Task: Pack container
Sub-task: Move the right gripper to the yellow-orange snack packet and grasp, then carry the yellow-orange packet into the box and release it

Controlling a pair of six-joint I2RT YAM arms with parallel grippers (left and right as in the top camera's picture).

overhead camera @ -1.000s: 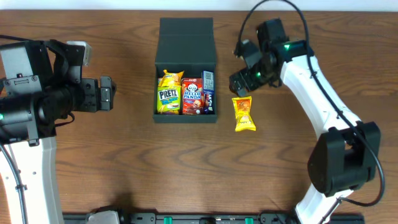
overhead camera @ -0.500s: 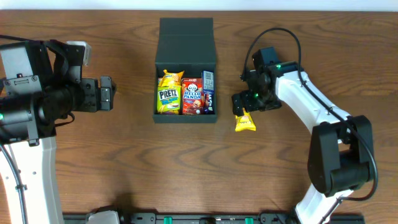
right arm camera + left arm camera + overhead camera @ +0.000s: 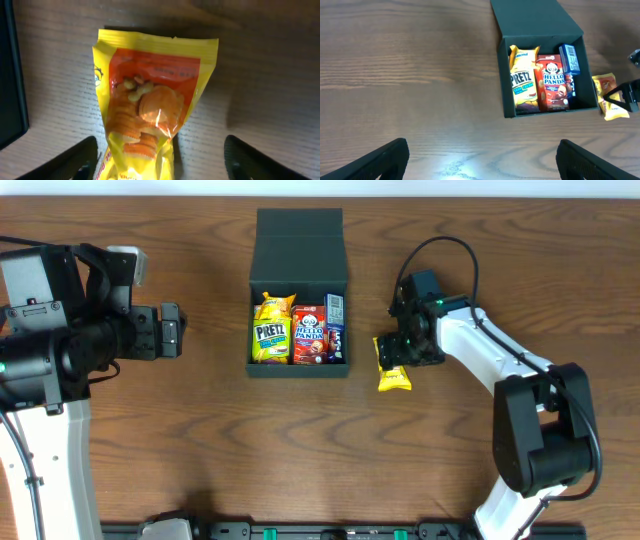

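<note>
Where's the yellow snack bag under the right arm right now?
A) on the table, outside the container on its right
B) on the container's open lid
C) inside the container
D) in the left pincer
A: the yellow snack bag lies flat on the table, apart from the container, with the right pincer straddling it.

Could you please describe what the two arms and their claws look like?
The left arm and right arm share white links and black joints. The left claw and right claw are black, each two-fingered. A thin black cable loops over the right wrist, beside a small green light.
</note>
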